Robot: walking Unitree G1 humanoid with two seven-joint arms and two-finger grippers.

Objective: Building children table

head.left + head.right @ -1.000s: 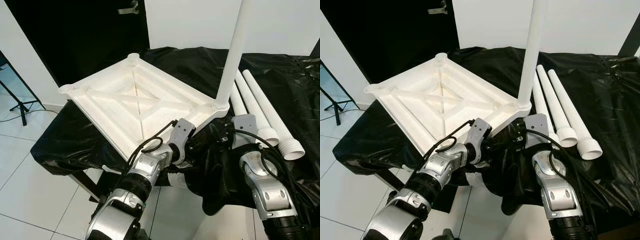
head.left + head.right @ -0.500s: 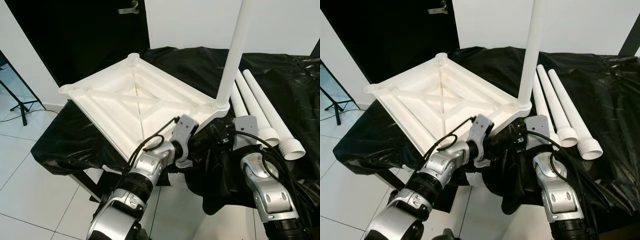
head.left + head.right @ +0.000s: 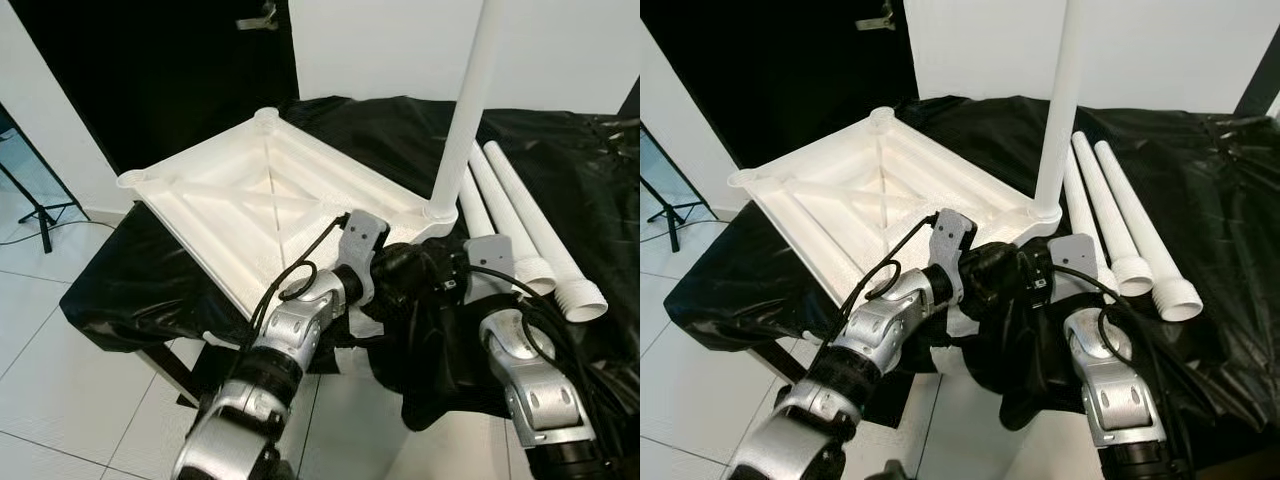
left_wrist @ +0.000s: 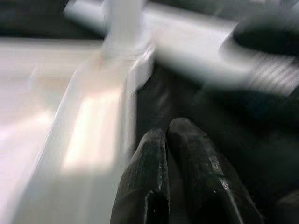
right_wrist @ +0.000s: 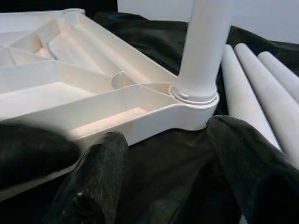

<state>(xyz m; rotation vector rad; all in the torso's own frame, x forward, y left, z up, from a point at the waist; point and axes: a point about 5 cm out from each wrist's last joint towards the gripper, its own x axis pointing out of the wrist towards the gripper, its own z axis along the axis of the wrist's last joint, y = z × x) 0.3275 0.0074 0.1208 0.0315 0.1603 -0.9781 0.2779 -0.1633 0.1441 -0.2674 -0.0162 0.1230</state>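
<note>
One leg fitted: white tabletop [image 3: 265, 205] lay upside down on the black-draped bench [image 3: 560, 190], ribs facing up, with a single white leg [image 3: 468, 110] standing upright in its near right corner socket [image 5: 194, 95].
Three legs loose: spare legs [image 3: 525, 225] lay side by side on the bench just right of that corner, threaded ends toward the robot.
Empty sockets: far corner socket [image 3: 265, 117] and left corner socket [image 3: 132, 180] were unfilled; the nearest corner was hidden behind the arms.
Left claw: left claw [image 4: 175, 154] sat low beside the tabletop's near edge, fingers pressed together, gripping nothing.
Right claw: right claw [image 5: 166, 140] was spread wide, pointed at the fitted corner, holding nothing; fingertips [image 5: 100, 149] were near the tabletop edge but apart from it.
Stage, judged: early; leg two not yet picked up.
Risk 1: either arm nudging the tabletop edge could tilt the standing leg or slide the top on the slippery cover.
Risk 2: loose legs are round and could roll if bumped.
</note>
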